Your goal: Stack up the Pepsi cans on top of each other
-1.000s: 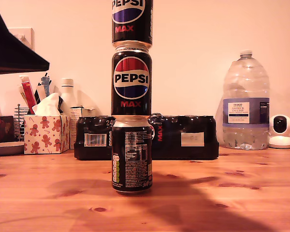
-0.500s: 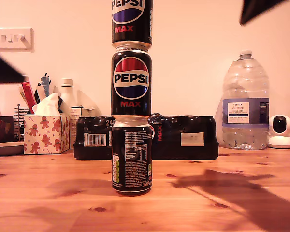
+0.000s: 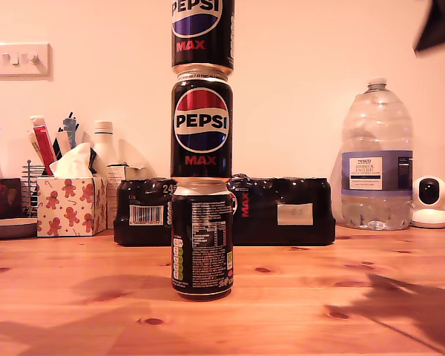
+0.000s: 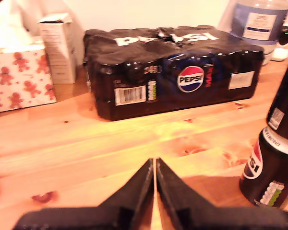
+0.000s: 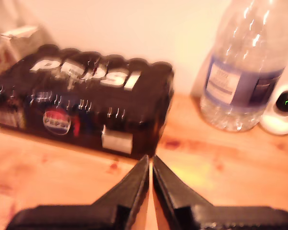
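Three Pepsi cans [image 3: 202,148] stand stacked upright in one column on the desk [image 3: 74,297], just before one shrink-wrapped multipack [image 3: 282,210]. Two tools, my first tool [image 4: 154,165] and my second tool [image 5: 150,163], are both pressed together, empty; the stack stands beside my first tool, apart.

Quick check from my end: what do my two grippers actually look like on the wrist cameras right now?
Both look alike. My first gripper has two matte black fingers, wide at the base and tapering to thin wedge-shaped tips. My second gripper has the same black tapered pair, slightly blurred. No cables, labels or markings show on either. In the exterior view only dark blurred shapes show at the edges, too vague to describe.
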